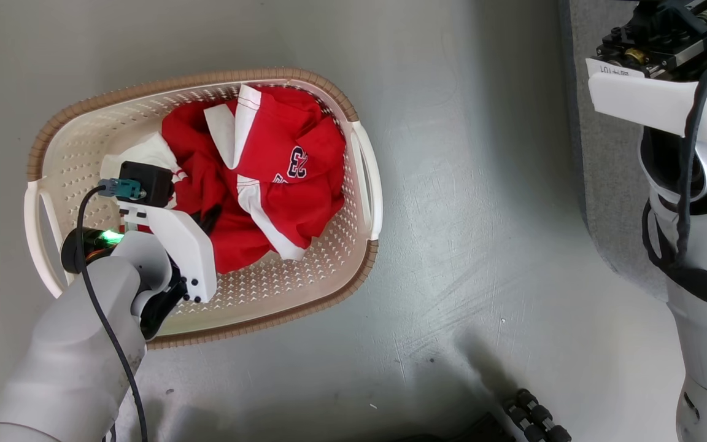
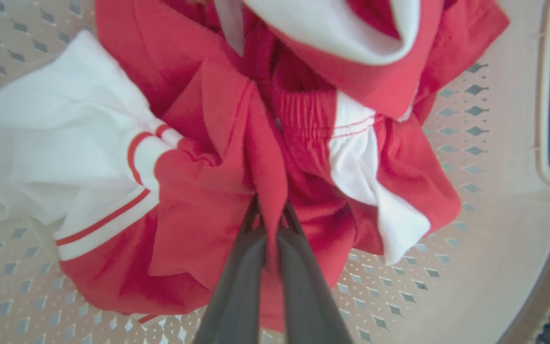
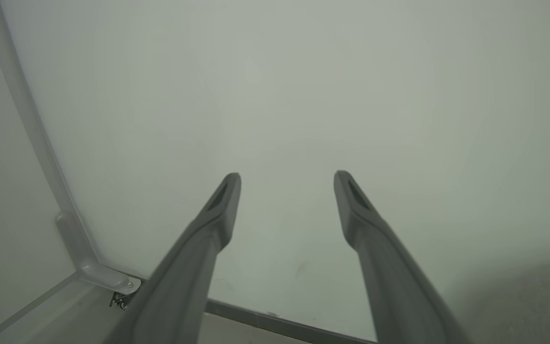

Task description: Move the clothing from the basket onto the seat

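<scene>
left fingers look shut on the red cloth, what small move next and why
Probably lift the left gripper straight up a little: its fingers are closed on a red fold of the clothing, which lies bunched inside the basket.

navy no. 23 on red clothing [image 1: 255,178], white label [image 1: 614,70] top right, txt illegible

The head view looks steeply down from above on the basket [image 1: 77,147] and floor [image 1: 482,245]; the left wrist view sits close inside that same basket, facing the clothing [image 2: 198,210], which both share; the right wrist view faces a pale wall [image 3: 303,95] elsewhere.
</scene>
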{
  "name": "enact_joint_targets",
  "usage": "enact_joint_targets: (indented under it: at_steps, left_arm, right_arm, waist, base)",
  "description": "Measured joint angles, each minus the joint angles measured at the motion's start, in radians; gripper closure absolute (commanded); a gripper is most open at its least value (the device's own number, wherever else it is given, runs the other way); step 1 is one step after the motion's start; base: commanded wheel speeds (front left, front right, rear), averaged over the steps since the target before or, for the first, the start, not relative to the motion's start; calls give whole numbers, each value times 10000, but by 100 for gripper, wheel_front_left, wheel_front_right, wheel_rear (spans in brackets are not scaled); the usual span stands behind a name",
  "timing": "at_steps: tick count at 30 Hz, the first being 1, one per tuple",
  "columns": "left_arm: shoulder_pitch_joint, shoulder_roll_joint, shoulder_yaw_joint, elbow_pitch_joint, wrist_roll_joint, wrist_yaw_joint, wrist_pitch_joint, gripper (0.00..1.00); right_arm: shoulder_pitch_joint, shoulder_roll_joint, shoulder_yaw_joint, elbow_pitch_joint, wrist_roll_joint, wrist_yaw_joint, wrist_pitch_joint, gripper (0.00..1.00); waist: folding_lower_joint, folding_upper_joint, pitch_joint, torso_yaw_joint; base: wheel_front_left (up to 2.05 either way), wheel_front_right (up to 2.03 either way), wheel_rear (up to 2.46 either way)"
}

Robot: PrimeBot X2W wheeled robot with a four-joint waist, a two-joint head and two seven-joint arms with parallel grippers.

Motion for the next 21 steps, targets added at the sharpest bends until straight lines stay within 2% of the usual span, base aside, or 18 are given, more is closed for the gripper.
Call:
enact_joint_targets:
  at_steps: [21]
  left_arm:
    - [147,224,-184,-481,-247,0,-1083,100]
  right_arm:
    - [-109,0,-100,451,-228,0,-2,0]
  waist:
    - [0,0,-1024,261]
  base:
    - [0,0,0]
